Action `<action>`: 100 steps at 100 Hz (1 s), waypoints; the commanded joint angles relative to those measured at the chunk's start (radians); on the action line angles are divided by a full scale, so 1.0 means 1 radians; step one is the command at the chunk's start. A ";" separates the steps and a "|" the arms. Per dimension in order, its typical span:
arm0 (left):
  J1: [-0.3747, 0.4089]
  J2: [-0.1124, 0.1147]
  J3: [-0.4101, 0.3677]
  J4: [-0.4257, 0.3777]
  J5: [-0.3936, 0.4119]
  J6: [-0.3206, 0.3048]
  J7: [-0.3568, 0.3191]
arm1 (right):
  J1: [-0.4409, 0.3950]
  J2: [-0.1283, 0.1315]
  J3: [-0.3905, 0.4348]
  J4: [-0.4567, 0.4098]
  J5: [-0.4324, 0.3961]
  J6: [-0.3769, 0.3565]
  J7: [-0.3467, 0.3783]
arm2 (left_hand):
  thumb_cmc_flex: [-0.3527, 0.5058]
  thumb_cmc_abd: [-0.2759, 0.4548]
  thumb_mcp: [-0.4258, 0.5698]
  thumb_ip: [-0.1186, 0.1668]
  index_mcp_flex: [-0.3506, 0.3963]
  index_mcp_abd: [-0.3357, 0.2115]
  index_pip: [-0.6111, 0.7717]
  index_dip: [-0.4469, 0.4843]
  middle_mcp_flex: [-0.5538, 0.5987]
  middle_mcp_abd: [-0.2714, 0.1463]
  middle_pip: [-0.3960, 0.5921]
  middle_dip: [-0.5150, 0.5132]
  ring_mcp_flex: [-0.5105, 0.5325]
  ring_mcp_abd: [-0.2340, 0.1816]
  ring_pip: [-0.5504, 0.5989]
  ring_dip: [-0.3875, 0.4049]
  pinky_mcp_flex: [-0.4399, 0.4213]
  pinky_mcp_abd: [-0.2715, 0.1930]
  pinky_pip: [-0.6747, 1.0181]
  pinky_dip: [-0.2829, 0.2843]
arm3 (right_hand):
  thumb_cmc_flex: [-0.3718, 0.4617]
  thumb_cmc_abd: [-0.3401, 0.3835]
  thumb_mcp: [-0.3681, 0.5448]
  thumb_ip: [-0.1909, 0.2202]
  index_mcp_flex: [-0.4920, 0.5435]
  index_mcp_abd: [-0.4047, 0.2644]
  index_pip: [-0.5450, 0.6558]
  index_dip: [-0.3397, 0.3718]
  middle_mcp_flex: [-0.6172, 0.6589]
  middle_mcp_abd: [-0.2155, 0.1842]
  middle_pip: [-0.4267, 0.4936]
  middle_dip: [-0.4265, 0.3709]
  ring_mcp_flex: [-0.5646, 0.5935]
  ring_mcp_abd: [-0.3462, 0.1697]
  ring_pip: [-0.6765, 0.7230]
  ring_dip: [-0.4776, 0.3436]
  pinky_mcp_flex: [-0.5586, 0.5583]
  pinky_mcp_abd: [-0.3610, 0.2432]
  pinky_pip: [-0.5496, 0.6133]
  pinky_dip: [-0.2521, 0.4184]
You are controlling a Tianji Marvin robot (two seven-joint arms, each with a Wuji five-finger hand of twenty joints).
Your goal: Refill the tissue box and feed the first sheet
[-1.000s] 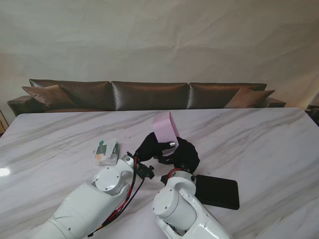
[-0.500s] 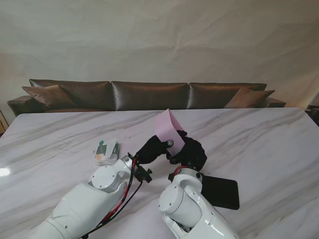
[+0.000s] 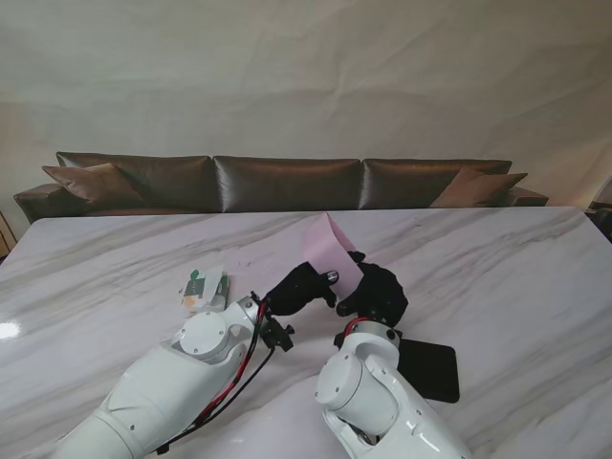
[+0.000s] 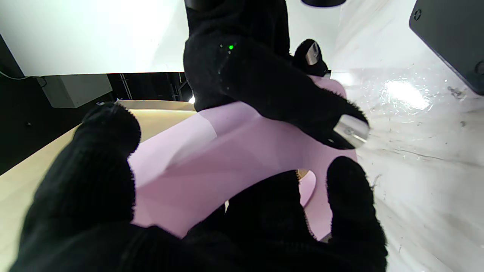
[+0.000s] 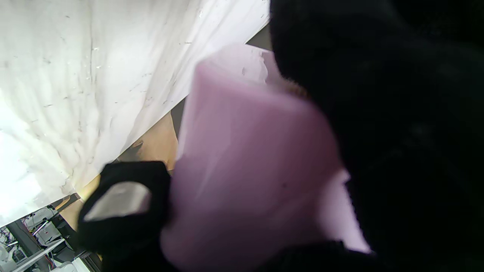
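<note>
A pink tissue box (image 3: 328, 249) is held tilted above the table at the middle of the stand view. My left hand (image 3: 301, 288) is open around its left, nearer side, and my right hand (image 3: 376, 292) grips its right side. In the left wrist view the pink tissue box (image 4: 227, 151) lies between my own black-gloved fingers (image 4: 94, 181), with the right hand (image 4: 264, 75) clamped across its far face. In the right wrist view the pink tissue box (image 5: 245, 170) fills the picture under dark right-hand fingers (image 5: 397, 132). A green and white tissue pack (image 3: 204, 292) lies on the table to the left.
A flat black rectangular thing (image 3: 427, 369) lies on the marble table (image 3: 516, 287) beside my right forearm; it also shows in the left wrist view (image 4: 453, 41). A brown sofa (image 3: 287, 182) runs behind the table's far edge.
Both hands have carried the pink box a little to the right, and its tilt has grown. The right hand has swung out to the box's right side. The tissue pack has not moved.
</note>
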 commanded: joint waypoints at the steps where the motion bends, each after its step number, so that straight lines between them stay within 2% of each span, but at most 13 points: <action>1: 0.014 0.011 -0.009 0.031 0.007 0.016 0.007 | 0.001 -0.003 0.001 -0.031 -0.018 0.006 0.001 | -0.008 0.024 -0.029 0.033 -0.016 -0.086 -0.028 -0.035 -0.193 0.055 -0.237 -0.099 -0.449 0.381 -0.248 -0.051 -0.030 0.033 -0.772 0.007 | 0.140 0.180 0.223 -0.019 0.235 -0.236 0.493 0.103 0.105 -0.013 0.093 -0.014 0.110 0.009 0.189 0.042 0.090 -0.248 0.163 0.000; 15: 0.038 0.010 -0.019 0.000 0.006 0.013 0.060 | -0.002 -0.012 0.003 -0.019 -0.003 0.005 -0.017 | -0.013 0.032 -0.038 0.038 -0.077 -0.098 -0.084 -0.084 -0.318 0.040 -0.297 -0.137 -0.591 0.344 -0.292 -0.114 -0.095 0.025 -0.860 -0.013 | 0.140 0.181 0.221 -0.020 0.235 -0.236 0.491 0.107 0.106 -0.013 0.092 -0.014 0.110 0.007 0.189 0.044 0.090 -0.246 0.165 0.000; 24: 0.054 0.016 -0.025 -0.027 0.012 0.021 0.080 | 0.001 -0.016 0.002 -0.009 -0.003 0.006 -0.026 | -0.015 0.040 -0.038 0.042 -0.110 -0.096 -0.107 -0.105 -0.365 0.038 -0.318 -0.150 -0.640 0.338 -0.298 -0.132 -0.117 0.021 -0.896 -0.023 | 0.139 0.183 0.220 -0.020 0.235 -0.236 0.491 0.108 0.106 -0.013 0.092 -0.014 0.110 0.007 0.189 0.044 0.090 -0.245 0.165 0.000; 44: 0.085 0.036 -0.047 -0.069 0.035 0.061 0.086 | 0.005 -0.015 0.008 -0.011 -0.012 0.020 -0.024 | -0.012 0.054 -0.041 0.041 -0.111 -0.073 -0.108 -0.116 -0.342 0.060 -0.303 -0.147 -0.603 0.381 -0.261 -0.128 -0.101 0.032 -0.891 -0.014 | 0.141 0.186 0.217 -0.019 0.235 -0.236 0.490 0.110 0.103 -0.013 0.092 -0.013 0.110 0.007 0.189 0.045 0.090 -0.245 0.165 0.000; 55: 0.107 0.051 -0.060 -0.102 0.076 0.094 0.108 | 0.007 -0.012 0.014 -0.015 -0.018 0.028 -0.018 | -0.006 0.056 -0.041 0.042 -0.117 -0.067 -0.108 -0.119 -0.353 0.069 -0.302 -0.146 -0.599 0.394 -0.252 -0.126 -0.098 0.036 -0.887 -0.009 | 0.143 0.187 0.217 -0.019 0.235 -0.236 0.489 0.111 0.102 -0.012 0.092 -0.012 0.110 0.007 0.189 0.045 0.090 -0.245 0.165 -0.001; 66: 0.119 0.060 -0.070 -0.104 0.083 0.109 0.093 | 0.005 -0.009 0.021 -0.020 -0.024 0.036 -0.012 | -0.004 0.055 -0.042 0.042 -0.124 -0.065 -0.109 -0.122 -0.362 0.074 -0.301 -0.144 -0.600 0.404 -0.246 -0.126 -0.097 0.039 -0.885 -0.007 | 0.144 0.188 0.217 -0.018 0.234 -0.234 0.489 0.112 0.101 -0.011 0.092 -0.011 0.110 0.007 0.189 0.045 0.090 -0.245 0.165 -0.001; 75: 0.128 0.066 -0.077 -0.111 0.089 0.127 0.083 | 0.000 -0.009 0.028 -0.028 -0.022 0.040 -0.011 | -0.005 0.057 -0.043 0.043 -0.135 -0.064 -0.112 -0.125 -0.381 0.073 -0.303 -0.145 -0.609 0.403 -0.244 -0.126 -0.103 0.036 -0.885 -0.006 | 0.145 0.188 0.216 -0.019 0.233 -0.232 0.488 0.113 0.101 -0.010 0.092 -0.011 0.110 0.008 0.189 0.045 0.089 -0.244 0.164 -0.001; 83: 0.136 0.066 -0.086 -0.110 0.089 0.136 0.086 | -0.004 -0.010 0.035 -0.033 -0.018 0.046 -0.011 | -0.004 0.058 -0.044 0.043 -0.136 -0.063 -0.109 -0.126 -0.382 0.065 -0.298 -0.143 -0.600 0.380 -0.239 -0.124 -0.109 0.033 -0.884 -0.004 | 0.146 0.190 0.215 -0.018 0.233 -0.228 0.488 0.115 0.100 -0.010 0.092 -0.011 0.110 0.012 0.187 0.044 0.089 -0.241 0.164 -0.002; 100: 0.148 0.073 -0.099 -0.124 0.104 0.151 0.092 | -0.004 -0.012 0.045 -0.031 -0.013 0.052 -0.015 | 0.004 0.067 -0.044 0.041 -0.083 -0.043 -0.059 -0.098 -0.318 0.068 -0.253 -0.120 -0.530 0.386 -0.217 -0.088 -0.111 0.022 -0.867 0.015 | 0.146 0.195 0.212 -0.018 0.233 -0.227 0.487 0.117 0.098 -0.007 0.093 -0.008 0.110 0.012 0.187 0.044 0.089 -0.237 0.163 -0.003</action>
